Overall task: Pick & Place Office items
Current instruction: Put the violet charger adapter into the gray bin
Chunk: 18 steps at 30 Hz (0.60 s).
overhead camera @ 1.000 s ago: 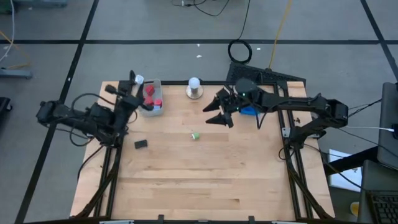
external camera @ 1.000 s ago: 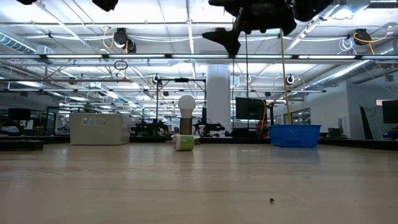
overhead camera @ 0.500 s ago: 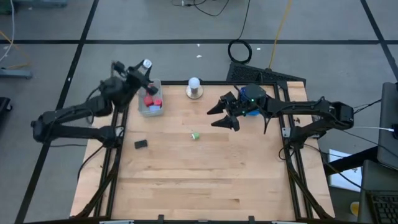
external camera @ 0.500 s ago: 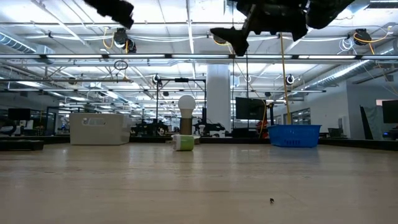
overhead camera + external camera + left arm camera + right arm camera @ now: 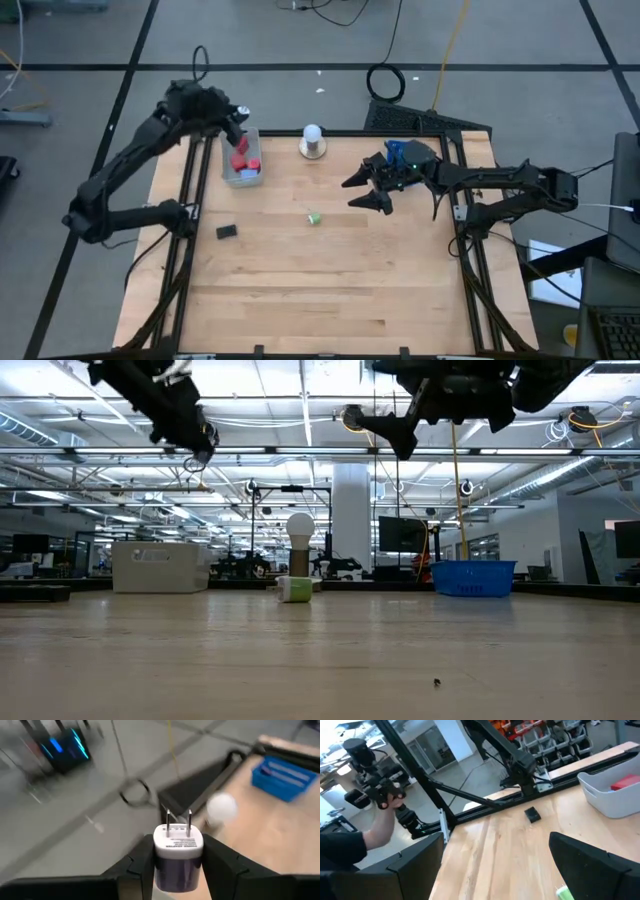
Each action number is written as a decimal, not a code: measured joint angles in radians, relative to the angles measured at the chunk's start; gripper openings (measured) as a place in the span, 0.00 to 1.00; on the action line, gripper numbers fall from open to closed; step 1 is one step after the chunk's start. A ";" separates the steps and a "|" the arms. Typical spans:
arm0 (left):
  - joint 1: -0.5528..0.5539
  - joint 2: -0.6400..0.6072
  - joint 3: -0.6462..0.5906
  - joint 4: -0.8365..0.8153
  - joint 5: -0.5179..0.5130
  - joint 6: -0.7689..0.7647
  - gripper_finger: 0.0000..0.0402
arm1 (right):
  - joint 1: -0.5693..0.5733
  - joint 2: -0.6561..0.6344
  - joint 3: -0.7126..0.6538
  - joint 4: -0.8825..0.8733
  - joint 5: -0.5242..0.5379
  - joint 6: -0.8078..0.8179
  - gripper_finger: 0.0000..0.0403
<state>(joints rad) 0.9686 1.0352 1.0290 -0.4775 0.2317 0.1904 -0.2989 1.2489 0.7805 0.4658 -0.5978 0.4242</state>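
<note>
The left gripper [image 5: 177,865] hangs high over the desk's [image 5: 330,290] far left corner, at about 10 o'clock from the desk's middle, just above the far end of the grey tray [image 5: 243,170]. Its fingers [image 5: 142,862] are drawn in tight on a white power adapter [image 5: 177,851]: a smooth, rounded plastic block with a darker lower half and two thin metal prongs standing up from its top face. A finger presses on each of its flat sides.

The right gripper [image 5: 372,190] hovers above the desk at about 2 o'clock from the middle, fingers spread wide with nothing between them. In its wrist view the two dark, matte fingers [image 5: 590,865] frame bare pale wood planking.

A small green block [image 5: 314,217] lies at the desk's centre, at about 8 o'clock from the right gripper and well apart from it. A flat black block [image 5: 227,231] rests near the left edge, at 9 o'clock. Red pieces [image 5: 241,158] sit inside the grey tray, a shallow plastic box with rounded corners. A blue tray [image 5: 472,576] stands at the far right, and a white ball on a round grey base [image 5: 313,140] at 12 o'clock.
</note>
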 joint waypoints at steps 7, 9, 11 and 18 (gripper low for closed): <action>0.139 0.151 0.029 -0.121 0.142 -0.008 0.32 | 0.000 0.000 -0.038 0.017 0.002 -0.018 0.87; 0.157 0.183 0.029 -0.132 0.128 -0.007 0.32 | 0.000 0.000 -0.051 0.039 0.002 -0.018 0.87; 0.166 0.215 0.029 -0.152 0.126 -0.006 0.32 | 0.000 0.000 -0.061 0.040 0.002 -0.018 0.87; 0.172 0.291 0.029 -0.202 0.095 -0.005 0.32 | 0.000 0.000 -0.080 0.040 0.002 -0.025 0.87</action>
<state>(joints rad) 1.1408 1.3257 1.0576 -0.6792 0.3266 0.1855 -0.2989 1.2491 0.7003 0.5054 -0.5953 0.3993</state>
